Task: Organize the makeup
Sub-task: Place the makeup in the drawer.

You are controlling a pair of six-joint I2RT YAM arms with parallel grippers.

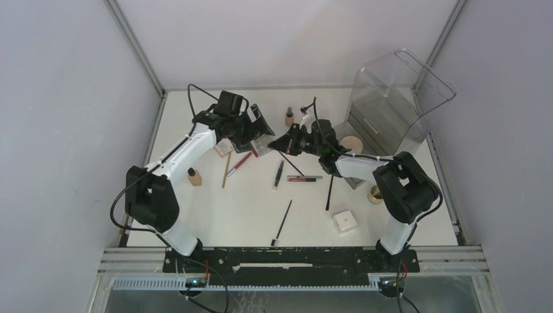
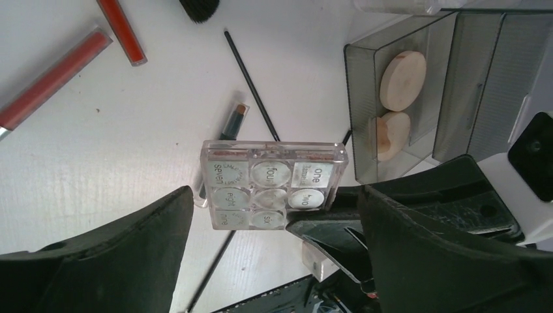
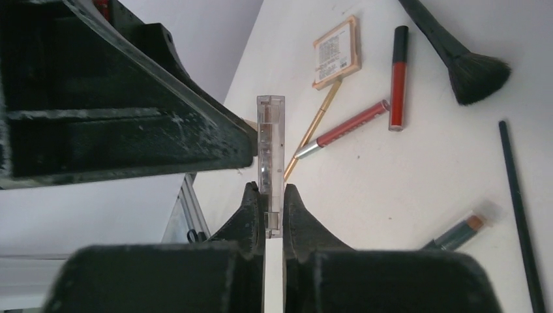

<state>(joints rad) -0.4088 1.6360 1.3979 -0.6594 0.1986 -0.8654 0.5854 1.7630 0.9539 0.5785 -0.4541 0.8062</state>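
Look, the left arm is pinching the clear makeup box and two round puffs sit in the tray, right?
No, the right jaws pinch the clear makeup box, as the right wrist view shows. Two round puffs do sit in the tray.

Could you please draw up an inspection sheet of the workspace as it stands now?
Surface: white table, strewn with makeup.
Job's things: palette in a grip; brushes, lip sticks, bottles, compact and white box loose on the table; two puffs in one tray compartment.
Clutter: clear bin at far right.
Grippers: right gripper shut on the palette's edge; left gripper open, one finger on either side of the palette.
Cables: black cable arches high at far left, touching no makeup.
Surroundings: grey walls on three sides; metal rail at the near edge.
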